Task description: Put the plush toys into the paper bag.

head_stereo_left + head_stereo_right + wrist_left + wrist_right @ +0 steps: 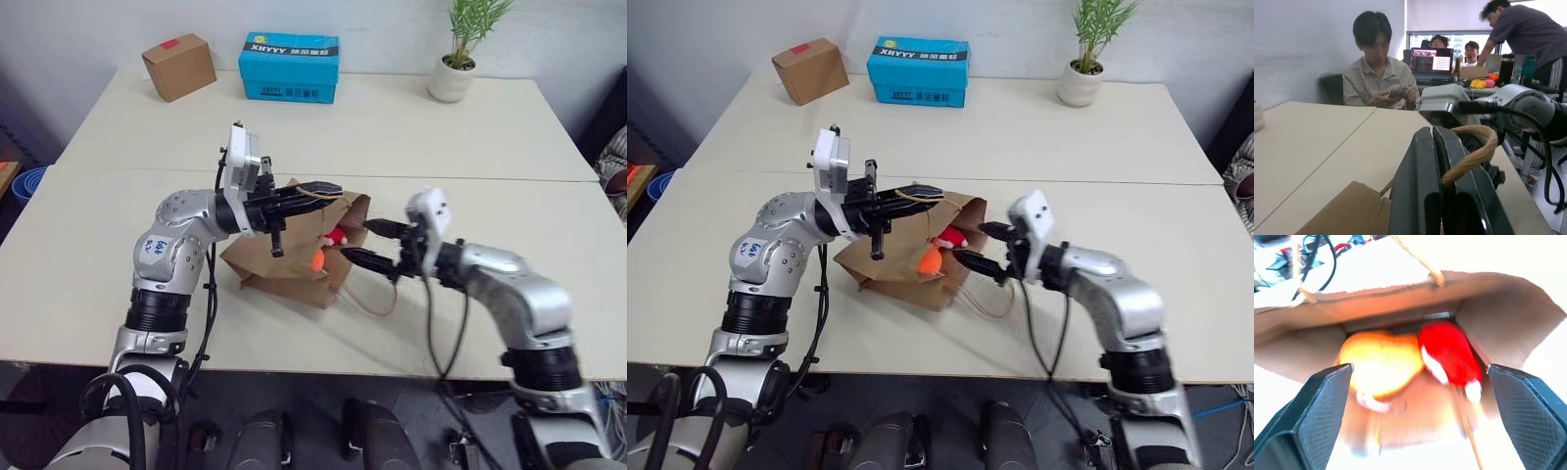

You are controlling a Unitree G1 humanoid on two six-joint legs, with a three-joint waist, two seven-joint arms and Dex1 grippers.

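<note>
We found both plush toys, the red toy and the orange toy, inside the paper bag lying on the tabletop. The left claw was clamped on the bag's handle; the right claw stood apart at the mouth. Little seemed left.

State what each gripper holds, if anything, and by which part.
The left gripper is shut on the paper bag, pinching its twisted paper handle. The right gripper is open and holds nothing.
</note>
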